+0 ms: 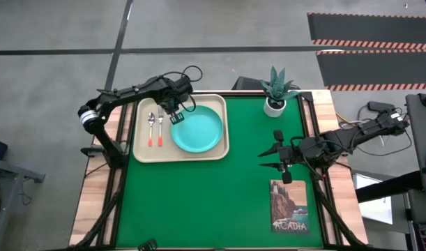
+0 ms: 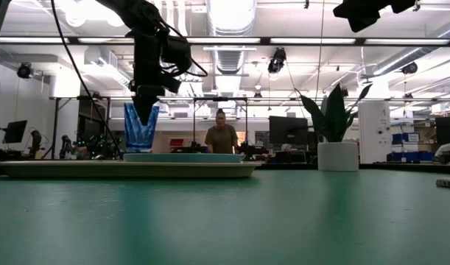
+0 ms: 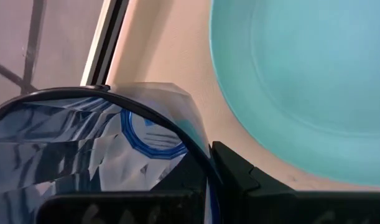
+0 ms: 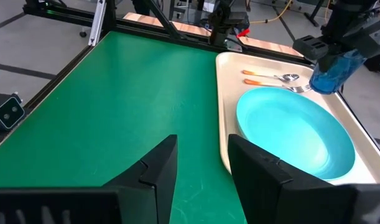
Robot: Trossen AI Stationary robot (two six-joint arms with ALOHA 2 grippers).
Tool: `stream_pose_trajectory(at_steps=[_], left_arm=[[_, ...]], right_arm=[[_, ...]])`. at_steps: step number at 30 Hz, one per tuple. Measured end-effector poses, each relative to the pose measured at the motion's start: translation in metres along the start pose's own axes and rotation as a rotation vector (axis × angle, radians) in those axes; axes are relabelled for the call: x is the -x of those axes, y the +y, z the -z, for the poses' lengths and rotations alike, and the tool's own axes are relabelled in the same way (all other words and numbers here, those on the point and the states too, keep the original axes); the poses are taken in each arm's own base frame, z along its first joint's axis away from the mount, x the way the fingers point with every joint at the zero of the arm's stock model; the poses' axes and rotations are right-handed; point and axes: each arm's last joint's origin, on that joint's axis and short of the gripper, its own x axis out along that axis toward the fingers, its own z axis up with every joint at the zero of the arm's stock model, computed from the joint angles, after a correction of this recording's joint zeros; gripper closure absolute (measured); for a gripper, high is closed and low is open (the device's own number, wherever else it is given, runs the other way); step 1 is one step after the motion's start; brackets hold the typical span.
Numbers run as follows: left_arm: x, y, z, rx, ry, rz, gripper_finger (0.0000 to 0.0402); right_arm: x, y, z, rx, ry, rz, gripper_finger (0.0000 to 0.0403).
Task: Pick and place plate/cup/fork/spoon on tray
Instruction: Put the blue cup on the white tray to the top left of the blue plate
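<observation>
Left gripper [image 1: 175,111] is clamped on the cup [image 2: 141,126], holding it over the tray [image 1: 143,152] right at the plate [image 1: 197,130]'s far-left edge; from the low view the cup hangs a bit above the tray floor, not touching, upright, with the fingers pinching its rim from above; the left wrist view shows the blue tumbler right between the dark fingers with the turquoise plate just beside it; the plate sits flat on the right half of the tray, and the spoon [image 1: 151,130] and fork [image 1: 160,128] lie side by side on the left half, orange-red handle ends pointing toward the near edge; right gripper [image 1: 273,150] is parked way off over the bare green table [image 1: 199,202], jaws spread wide with nothing in them, near the Acadia card [image 1: 288,206]; potted plant [image 1: 276,90] stands at the far edge.
</observation>
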Motion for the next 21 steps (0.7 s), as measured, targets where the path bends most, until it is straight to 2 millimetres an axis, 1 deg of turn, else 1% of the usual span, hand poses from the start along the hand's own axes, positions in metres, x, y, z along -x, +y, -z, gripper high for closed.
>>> stream_pose_trajectory(at_steps=[4,10,15,21], left_arm=[[0.0000,0.0000,0.0000,-0.091,0.000,0.000,0.0398],[-0.0002,0.0009,-0.0024,-0.162,-0.024,-0.005,0.0398],[-0.0008,0.0033,-0.0036,-0.164,-0.037,-0.009,0.0398],[-0.0021,0.0063,-0.0043,-0.148,-0.055,0.032,0.0398]], right_arm=[[0.0000,0.0000,0.0000,0.000,0.000,0.000,0.0267],[-0.0001,0.0000,0.0001,0.000,0.000,0.000,0.0270],[-0.0001,0.0001,0.0004,0.000,0.001,0.000,0.0270],[-0.0001,0.0000,0.0004,0.000,0.001,0.000,0.0273]])
